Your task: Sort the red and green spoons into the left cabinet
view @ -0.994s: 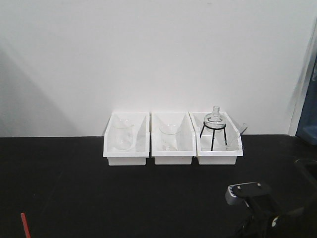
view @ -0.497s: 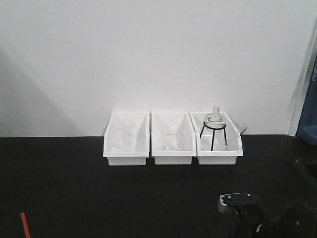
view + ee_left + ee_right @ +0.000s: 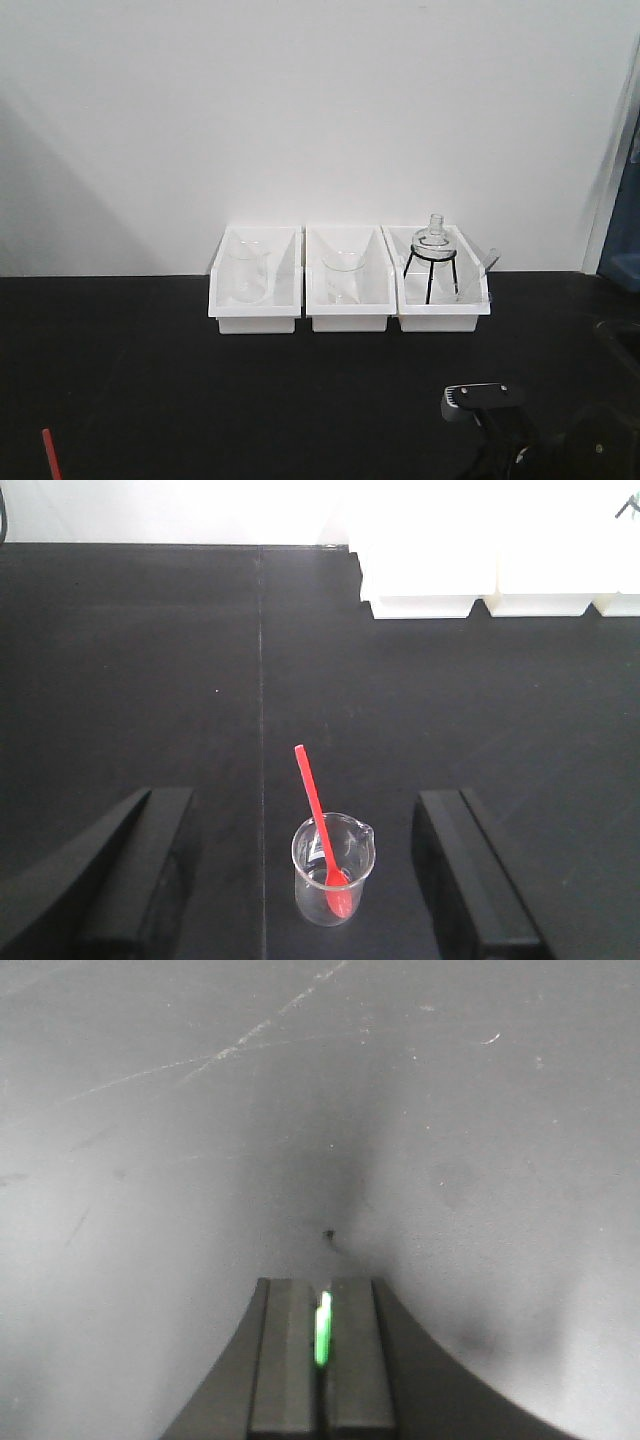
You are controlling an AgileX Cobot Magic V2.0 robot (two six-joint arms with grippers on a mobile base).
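Lower than a second ago, the right gripper (image 3: 322,1300) pinches the green spoon (image 3: 322,1332), while the left gripper (image 3: 300,815) gapes wide, clear of the glass beaker (image 3: 352,875) holding the red spoon (image 3: 310,780).

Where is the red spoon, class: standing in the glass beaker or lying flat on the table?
In the beaker: the red spoon stands bowl-down inside the glass beaker, handle leaning out over its rim.

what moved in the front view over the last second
The black right arm sank lower and slightly left in the frame. The three white plastic bins and the handle tip of the red plastic spoon at the lower left stayed put.
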